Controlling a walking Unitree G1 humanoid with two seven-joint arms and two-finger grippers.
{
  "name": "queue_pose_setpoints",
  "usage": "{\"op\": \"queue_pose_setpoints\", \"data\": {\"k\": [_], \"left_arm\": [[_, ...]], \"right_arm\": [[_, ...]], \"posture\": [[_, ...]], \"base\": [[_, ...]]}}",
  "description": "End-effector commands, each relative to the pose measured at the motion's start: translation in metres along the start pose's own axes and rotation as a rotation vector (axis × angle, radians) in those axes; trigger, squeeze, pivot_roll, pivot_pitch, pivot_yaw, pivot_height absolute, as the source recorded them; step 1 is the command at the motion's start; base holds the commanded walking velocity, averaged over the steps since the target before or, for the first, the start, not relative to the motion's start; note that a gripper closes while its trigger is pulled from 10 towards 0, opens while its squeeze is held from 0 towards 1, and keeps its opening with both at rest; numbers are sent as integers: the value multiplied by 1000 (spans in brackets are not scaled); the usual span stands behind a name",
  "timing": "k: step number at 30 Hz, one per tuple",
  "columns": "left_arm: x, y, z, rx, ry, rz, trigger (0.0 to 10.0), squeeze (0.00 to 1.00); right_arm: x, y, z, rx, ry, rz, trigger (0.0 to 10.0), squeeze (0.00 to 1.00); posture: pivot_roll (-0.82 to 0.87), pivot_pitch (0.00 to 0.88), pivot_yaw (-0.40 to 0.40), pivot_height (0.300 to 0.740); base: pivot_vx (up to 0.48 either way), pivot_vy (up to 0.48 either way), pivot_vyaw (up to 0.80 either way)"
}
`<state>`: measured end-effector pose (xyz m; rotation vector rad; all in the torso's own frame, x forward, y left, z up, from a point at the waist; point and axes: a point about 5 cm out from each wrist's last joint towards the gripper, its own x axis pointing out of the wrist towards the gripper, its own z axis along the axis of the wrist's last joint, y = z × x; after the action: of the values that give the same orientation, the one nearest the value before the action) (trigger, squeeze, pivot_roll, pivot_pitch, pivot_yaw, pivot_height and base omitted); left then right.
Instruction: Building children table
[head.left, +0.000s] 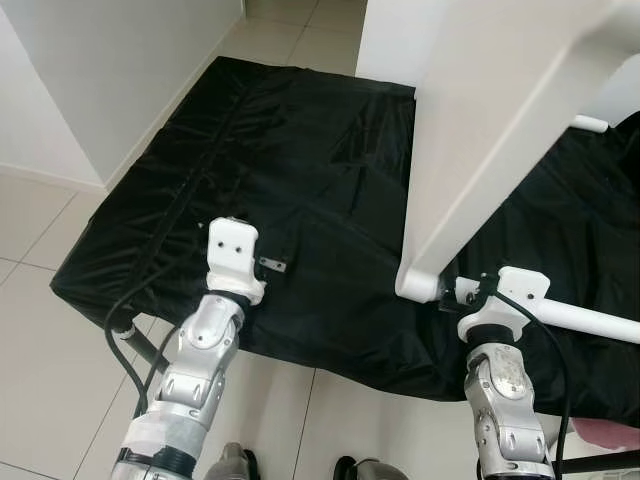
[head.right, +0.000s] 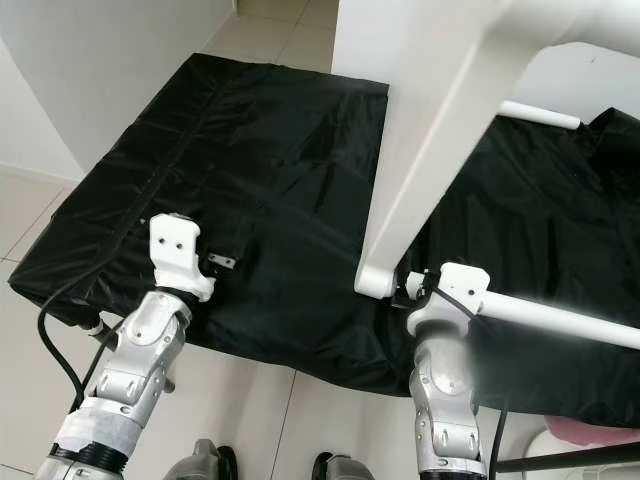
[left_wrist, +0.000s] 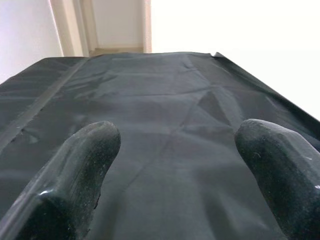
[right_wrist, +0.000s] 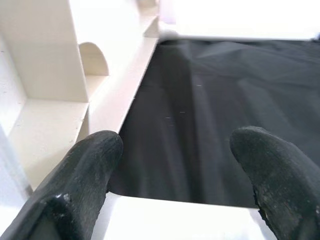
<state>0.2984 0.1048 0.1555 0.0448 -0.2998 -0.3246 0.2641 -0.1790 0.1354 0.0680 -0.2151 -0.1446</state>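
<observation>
- Currently the white table frame (head.left: 500, 140) is standing on the black cloth (head.left: 300, 150), its long leg slanting down toward the right gripper (right_wrist: 175, 175), the nearer one, whose released fingers are beside its foot.
- Meanwhile the left gripper (left_wrist: 175, 165) is hovering over bare cloth, spread and empty.
- Head views are showing the leg's slant; the right wrist view is revealing the frame's inner ledges.

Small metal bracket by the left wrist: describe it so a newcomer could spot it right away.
Start at the black cloth spread over the table top, with the white table frame standing on its right side. Near the cloth's front edge, beside the left gripper's white wrist mount, juts the metal bracket, fixed to the gripper. It is the only small grey piece against the dark fabric; everything else nearby is big and white.
</observation>
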Motion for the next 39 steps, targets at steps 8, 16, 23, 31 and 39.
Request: {"op": "queue_pose_setpoints", "data": {"k": [8,16,23,31,39], "left_arm": [[-9,-12,-3,50,-1,-202,10000,0],[-14,-5,-3,69,8,-233,10000,0],[-17,3,-2,93,28,-298,10000,0],[-18,1,9,66,29,-414,10000,0],[-19,6,8,77,54,-437,10000,0]], "right_arm": [[-6,32,-25,80,117,182,10000,0],[0,47,-25,117,118,263,10000,0],[8,63,-28,132,119,340,10000,0],[23,92,-33,144,126,459,10000,0],[38,117,-35,151,134,528,10000,0]], "posture": [[70,135,-57,740],[80,134,-67,740],[97,131,-72,740],[124,123,-72,740],[128,122,-61,740]], "base": [[0,0,0],[0,0,0],[0,0,0],[0,0,0],[0,0,0]]}}
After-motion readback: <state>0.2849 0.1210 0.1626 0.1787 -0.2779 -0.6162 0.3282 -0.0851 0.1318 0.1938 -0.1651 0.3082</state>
